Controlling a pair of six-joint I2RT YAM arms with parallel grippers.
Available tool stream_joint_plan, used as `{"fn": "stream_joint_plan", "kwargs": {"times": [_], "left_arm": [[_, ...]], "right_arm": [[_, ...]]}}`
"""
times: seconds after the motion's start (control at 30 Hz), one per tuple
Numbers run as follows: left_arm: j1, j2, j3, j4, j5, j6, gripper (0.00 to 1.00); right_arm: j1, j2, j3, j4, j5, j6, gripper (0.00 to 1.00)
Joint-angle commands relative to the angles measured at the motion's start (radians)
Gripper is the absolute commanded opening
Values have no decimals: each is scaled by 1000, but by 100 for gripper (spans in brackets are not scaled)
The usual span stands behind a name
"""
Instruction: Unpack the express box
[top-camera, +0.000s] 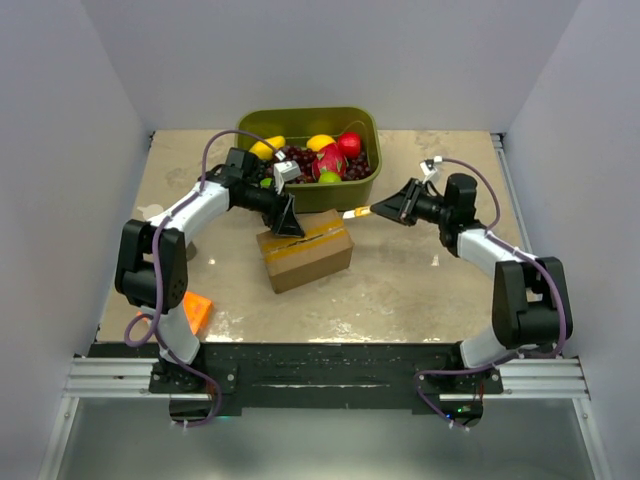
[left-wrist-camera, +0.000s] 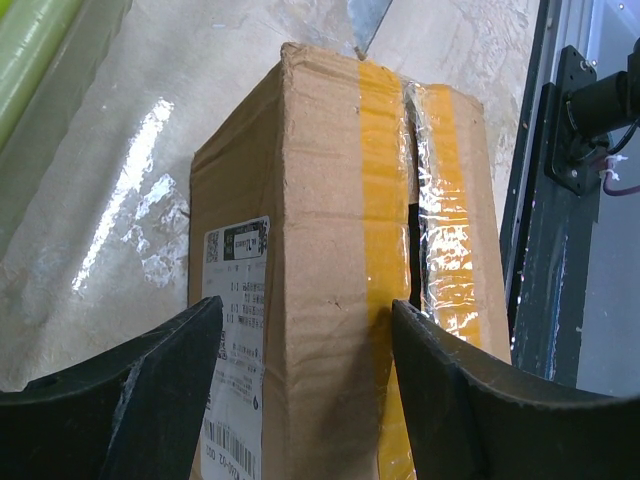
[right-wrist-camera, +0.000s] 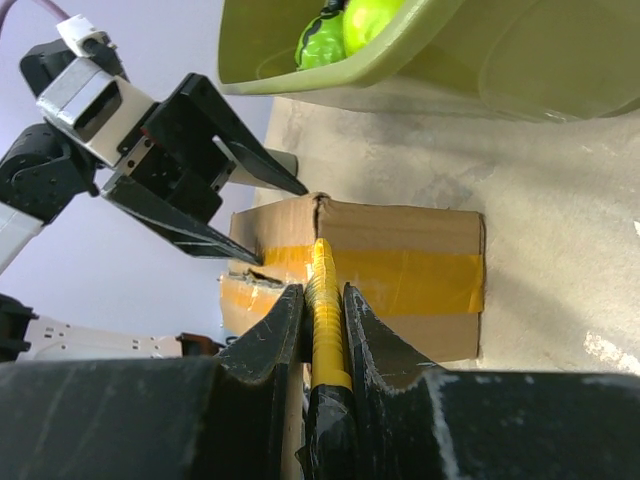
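Closest to your right wrist camera, the right gripper (right-wrist-camera: 322, 295) has its jaws clamped on a slim yellow cutter (right-wrist-camera: 322, 262) that sticks straight out past the fingertips. From above, that cutter (top-camera: 357, 213) is level and points left at the far right corner of the express box (top-camera: 305, 250), stopping just short of it.

The express box sits at the middle of the table (top-camera: 420, 290), slanted, just on the near side of the green bin (top-camera: 310, 192). The yellow tape (left-wrist-camera: 380, 180) runs the length of its top, and a dark slit is open along the seam. The white label (left-wrist-camera: 235, 340) is on one side face.

Your left gripper (top-camera: 285, 215) is at the box's far long edge with its jaws spread wide and that edge between them. In the right wrist view its fingertips (right-wrist-camera: 300, 188) reach that edge, beside torn tape. You cannot tell whether they touch the cardboard.

The bin holds mixed fruit (top-camera: 322, 150). A flat orange box (top-camera: 196, 311) lies at the near left, beside the left arm's base.
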Motion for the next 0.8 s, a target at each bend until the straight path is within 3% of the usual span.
{"fn": "stream_joint_plan", "kwargs": {"times": [0.0,0.77], "left_arm": [[0,1,-19,4,-8,4,72],[-2,9,-15,-5,-15,7,72]], "right_arm": [[13,23,42,29,27,-24,0],[21,69,58,72,-2,40,0]]}}
